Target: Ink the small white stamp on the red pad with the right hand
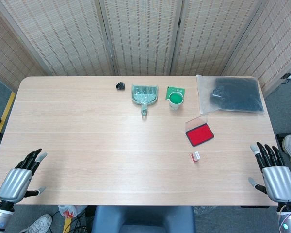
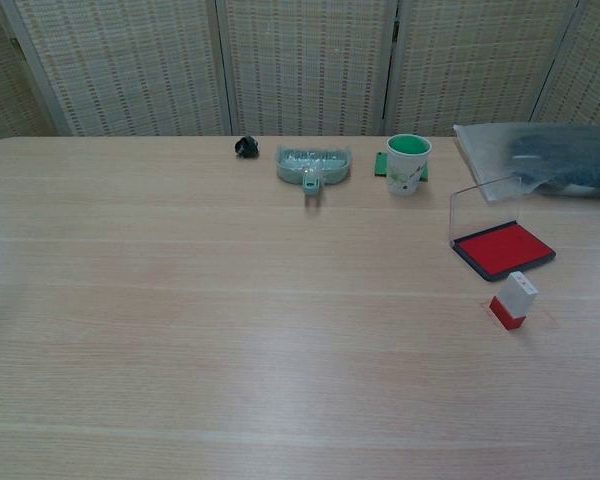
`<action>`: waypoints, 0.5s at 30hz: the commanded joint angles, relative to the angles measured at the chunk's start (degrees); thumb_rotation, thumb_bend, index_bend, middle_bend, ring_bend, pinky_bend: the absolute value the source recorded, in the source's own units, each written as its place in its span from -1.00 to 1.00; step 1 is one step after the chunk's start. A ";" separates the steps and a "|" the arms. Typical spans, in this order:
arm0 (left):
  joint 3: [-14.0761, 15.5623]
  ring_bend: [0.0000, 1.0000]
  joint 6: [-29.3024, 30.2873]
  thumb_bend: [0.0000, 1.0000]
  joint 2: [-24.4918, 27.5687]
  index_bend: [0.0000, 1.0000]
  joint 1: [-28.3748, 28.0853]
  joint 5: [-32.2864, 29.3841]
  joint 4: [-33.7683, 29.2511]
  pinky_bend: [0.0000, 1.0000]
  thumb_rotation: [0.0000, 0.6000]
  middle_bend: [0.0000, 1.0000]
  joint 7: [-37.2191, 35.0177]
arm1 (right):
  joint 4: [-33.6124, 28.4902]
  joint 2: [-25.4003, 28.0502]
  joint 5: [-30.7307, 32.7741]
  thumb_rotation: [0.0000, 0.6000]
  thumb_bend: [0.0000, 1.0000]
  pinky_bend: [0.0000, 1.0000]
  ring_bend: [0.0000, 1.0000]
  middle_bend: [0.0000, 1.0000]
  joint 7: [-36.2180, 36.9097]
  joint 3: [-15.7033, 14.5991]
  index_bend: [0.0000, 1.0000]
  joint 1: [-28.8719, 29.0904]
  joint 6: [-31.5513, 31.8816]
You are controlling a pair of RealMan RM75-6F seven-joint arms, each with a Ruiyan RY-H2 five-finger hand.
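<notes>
The right hand [image 1: 275,172] is open and holds nothing. Its fingers are spread and point toward the far edge, and it sits at the table's [image 1: 87,145] near right corner. The left hand [image 1: 20,175] is open too, at the near left corner, with nothing in it. The small white stamp [image 1: 196,156] lies on the table right of the middle, well apart from the right hand. The red ink pad [image 1: 200,134] sits just beyond it with its clear lid [image 2: 483,208] standing up.
</notes>
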 commanded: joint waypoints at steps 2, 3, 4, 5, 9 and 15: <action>-0.33 -1.00 -0.24 -0.86 0.03 -1.00 -0.04 -0.85 -0.17 -0.46 1.00 -1.00 0.23 | -0.22 0.26 0.79 1.00 -0.68 -1.00 -1.00 -1.00 0.03 0.19 -1.00 0.35 -1.02; -0.35 -1.00 -0.35 -0.86 0.05 -1.00 -0.09 -0.92 -0.18 -0.46 1.00 -1.00 0.21 | -0.23 0.24 0.80 1.00 -0.68 -1.00 -1.00 -1.00 0.00 0.21 -1.00 0.47 -1.24; -0.37 -1.00 -0.39 -0.86 0.06 -1.00 -0.13 -0.92 -0.17 -0.46 1.00 -1.00 0.22 | -0.20 0.21 0.69 1.00 -0.68 -1.00 -1.00 -1.00 -0.01 0.21 -1.00 0.61 -1.43; -0.38 -1.00 -0.34 -0.86 0.05 -1.00 -0.16 -0.81 -0.15 -0.46 1.00 -1.00 0.26 | -0.22 0.22 0.47 1.00 -0.68 -1.00 -1.00 -1.00 -0.02 0.12 -1.00 0.82 -1.77; -0.25 -1.00 -0.50 -0.86 0.08 -1.00 -0.11 -0.92 -0.02 -0.46 1.00 -1.00 0.07 | -0.93 0.84 -0.49 1.00 -0.66 -1.00 -1.00 -1.00 1.43 -0.40 -1.00 2.49 -4.64; -0.75 -1.00 -0.64 -0.86 0.21 -1.00 -0.32 -1.57 0.54 -0.46 1.00 -1.00 -0.80 | 0.05 2.85 -2.10 1.00 -0.65 -1.00 -1.00 -0.99 8.52 0.33 -1.00 9.93 -14.63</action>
